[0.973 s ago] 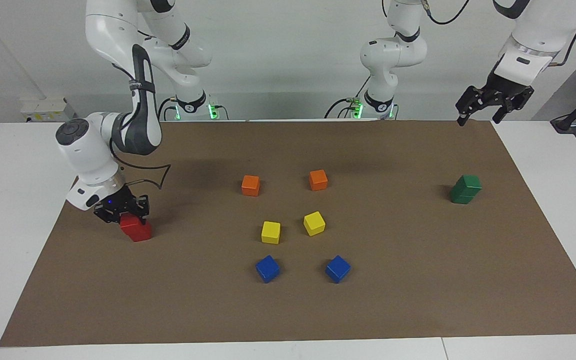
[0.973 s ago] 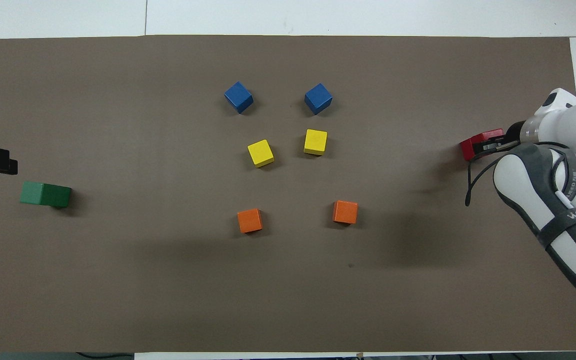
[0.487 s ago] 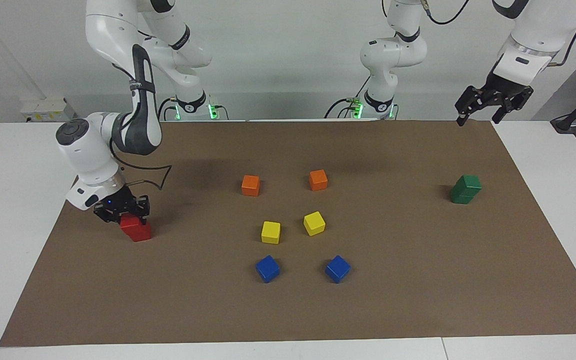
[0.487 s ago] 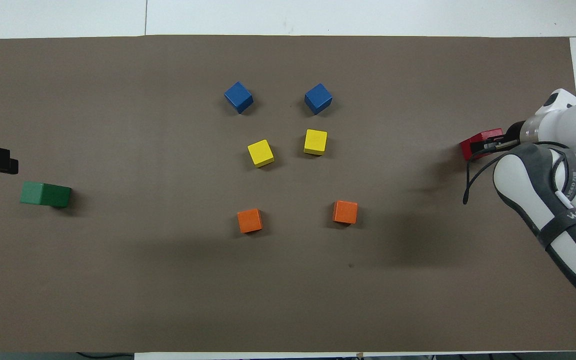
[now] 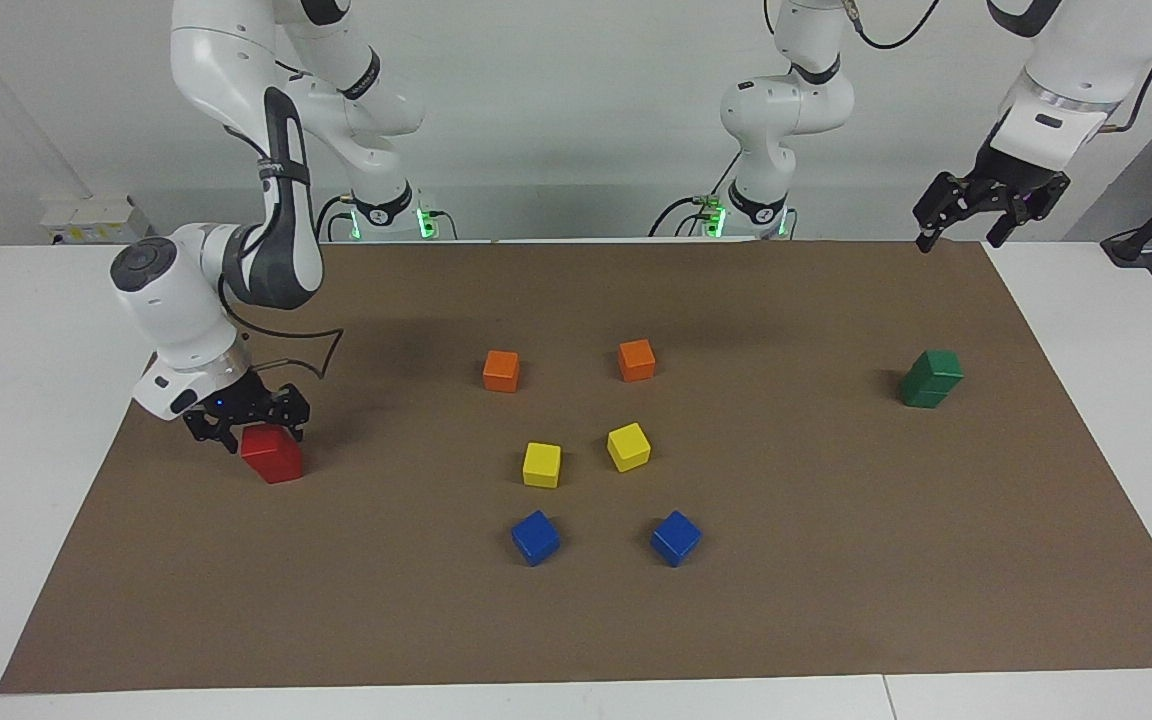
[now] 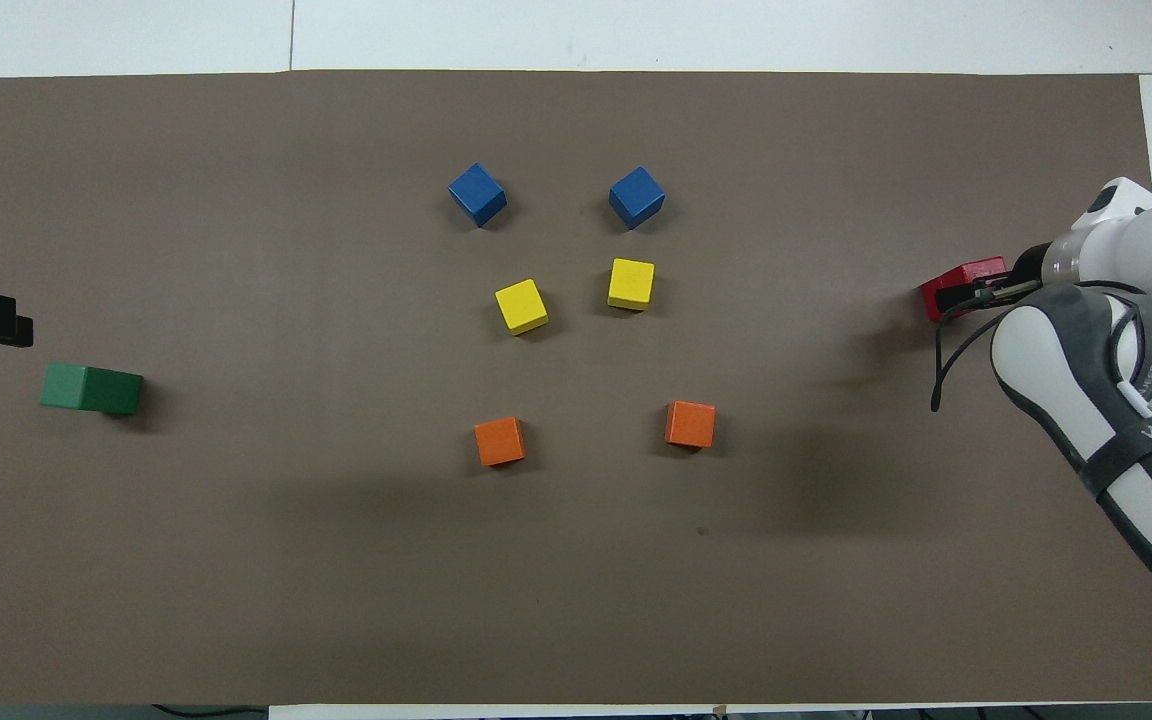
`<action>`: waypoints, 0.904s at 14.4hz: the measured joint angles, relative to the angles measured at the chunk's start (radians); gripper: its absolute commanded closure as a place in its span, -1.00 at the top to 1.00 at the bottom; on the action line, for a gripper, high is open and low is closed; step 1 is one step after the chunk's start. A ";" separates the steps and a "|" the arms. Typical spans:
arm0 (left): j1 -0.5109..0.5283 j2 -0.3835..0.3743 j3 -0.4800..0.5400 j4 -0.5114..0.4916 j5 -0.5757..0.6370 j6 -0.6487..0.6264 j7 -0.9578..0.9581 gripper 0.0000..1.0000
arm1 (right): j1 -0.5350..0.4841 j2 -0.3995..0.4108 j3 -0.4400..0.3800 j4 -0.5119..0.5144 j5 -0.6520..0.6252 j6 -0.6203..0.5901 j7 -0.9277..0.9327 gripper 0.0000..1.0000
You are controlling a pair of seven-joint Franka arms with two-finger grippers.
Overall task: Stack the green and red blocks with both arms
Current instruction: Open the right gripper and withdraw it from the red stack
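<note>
Think of the brown mat [image 6: 236, 580] on the tabletop [image 6: 736, 30] as a clock face in the overhead view, with 6 o'clock at the robots' edge.

The two green blocks [image 5: 931, 378] sit one on top of the other at 9 o'clock, close to the mat's edge. The red blocks [image 5: 274, 458] make one small red pile at 3 o'clock, also close to the edge. It looks two blocks tall, but the claw hides part of it.

The right claw [image 5: 248, 430] is low down at the top of the red pile. Its fingers [image 5: 204, 432] are spread wide, one on each side of the top block, and they squeeze nothing. I cannot tell if they touch the block.

The left claw [image 5: 961, 225] hangs high in the air with its fingers spread too, and it holds nothing. It is near the mat's edge at about 9 o'clock, roughly above the green pile. That arm waits.

Around the middle of the clock are six more blocks. Two blue blocks [image 6: 477, 194] are toward 12 o'clock. Two orange blocks [image 6: 500, 441] are toward 6 o'clock. Two yellow blocks [image 6: 521, 306] lie between them, just on the 12 o'clock side of the middle.
</note>
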 measured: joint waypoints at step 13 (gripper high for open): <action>0.000 0.000 -0.001 0.000 0.000 0.007 0.000 1.00 | 0.061 -0.437 0.024 0.064 -0.005 -0.682 0.250 1.00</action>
